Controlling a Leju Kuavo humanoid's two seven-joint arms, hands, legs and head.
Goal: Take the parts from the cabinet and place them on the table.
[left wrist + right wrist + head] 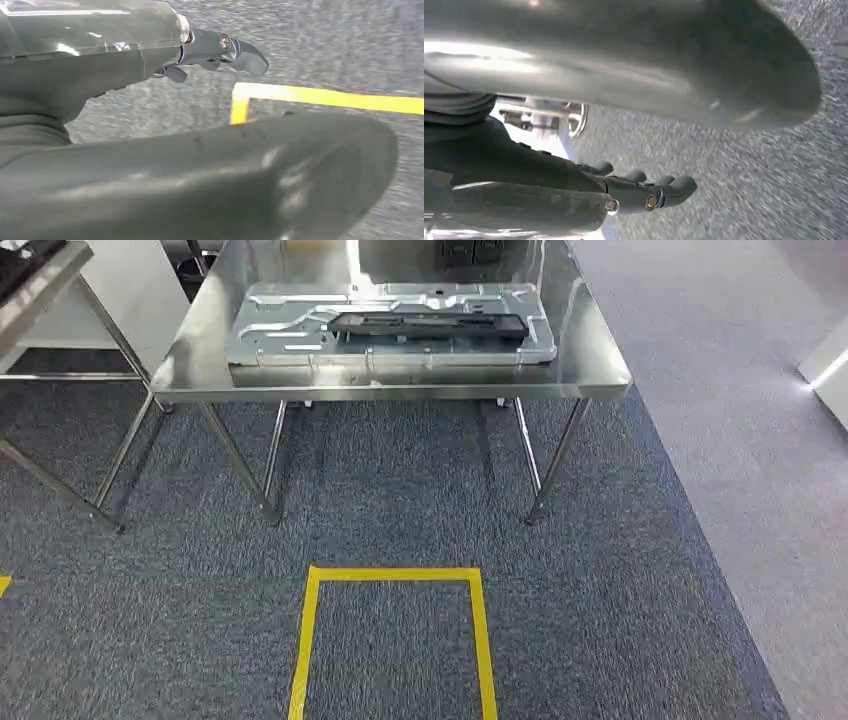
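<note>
A steel table [400, 380] stands ahead in the head view. On it lies a flat silver metal panel [280, 330] with a long black part [430, 325] resting across its top. My left hand [150, 125] hangs over the grey carpet, thumb and fingers [225, 50] apart, holding nothing. My right hand [599, 150] also hangs above the carpet with its dark fingers [659, 192] stretched out and nothing in them.
A yellow tape square [392, 630] marks the carpet in front of the table; one corner [242, 97] appears below my left hand. Another steel table [40, 290] stands at the left. Lighter grey floor [740, 390] runs along the right.
</note>
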